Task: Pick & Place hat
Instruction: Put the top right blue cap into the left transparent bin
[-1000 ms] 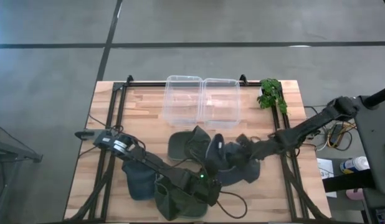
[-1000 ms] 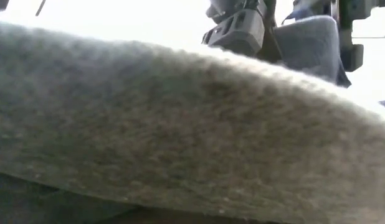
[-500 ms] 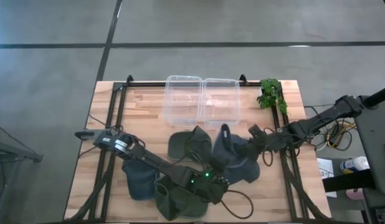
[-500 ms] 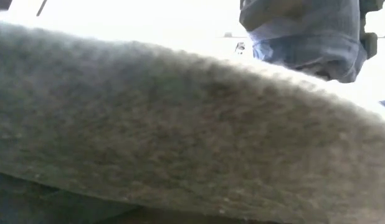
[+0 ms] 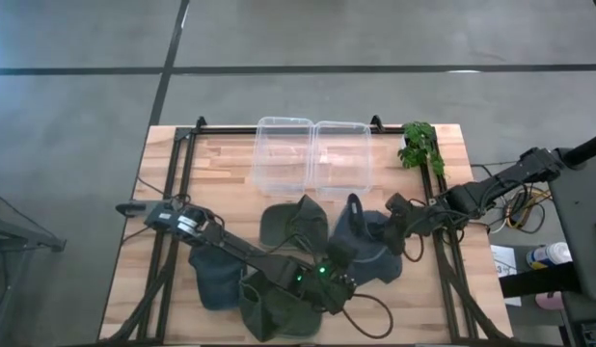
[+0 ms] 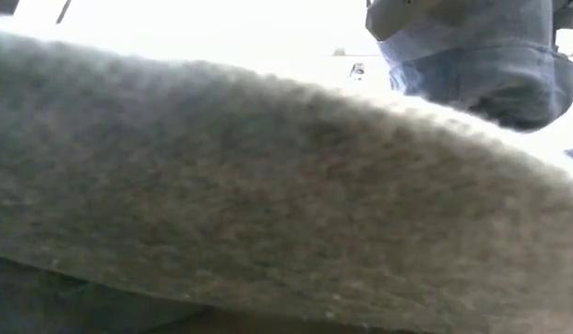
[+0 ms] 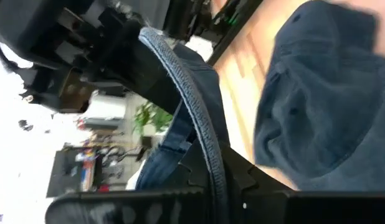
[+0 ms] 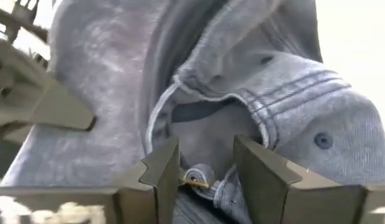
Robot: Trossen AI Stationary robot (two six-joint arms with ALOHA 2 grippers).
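The blue denim hat point(image 5: 370, 253) lies right of the table's middle, one edge standing up point(image 5: 352, 207). My left gripper point(image 5: 334, 280) reaches in from the left to the hat's near-left side and is shut on its brim. My right gripper point(image 5: 396, 228) comes from the right and is part open around the hat's rear strap. In the low view the hat point(image 6: 481, 65) hangs at the top right, behind a grey hat point(image 6: 268, 204) that fills the foreground. My left gripper pinches the hat's stitched brim edge point(image 7: 202, 134) between its two fingers; the edge runs lengthwise through the jaws and rises away from them. The crown point(image 7: 317, 106) sags beyond. My right gripper has the rear strap with its brass buckle point(image 8: 197, 182) between its fingers point(image 8: 160, 171), coming level from the table's right. The bunched crown point(image 8: 292, 106) sits ahead of the fingers.
A dark green hat point(image 5: 291, 222), a dark blue hat point(image 5: 214, 280) and an olive hat point(image 5: 272, 310) lie around the left arm. Two clear bins point(image 5: 312, 154) stand at the far middle, with a green plant point(image 5: 420, 145) to their right. A cable point(image 5: 370, 313) loops near the front edge.
My right gripper has drawn back toward the table's right, away from my left gripper, pulling the hat's rear with it. The hat has spread out between the two grippers, and one edge now stands up. In the low view it has risen and looms larger.
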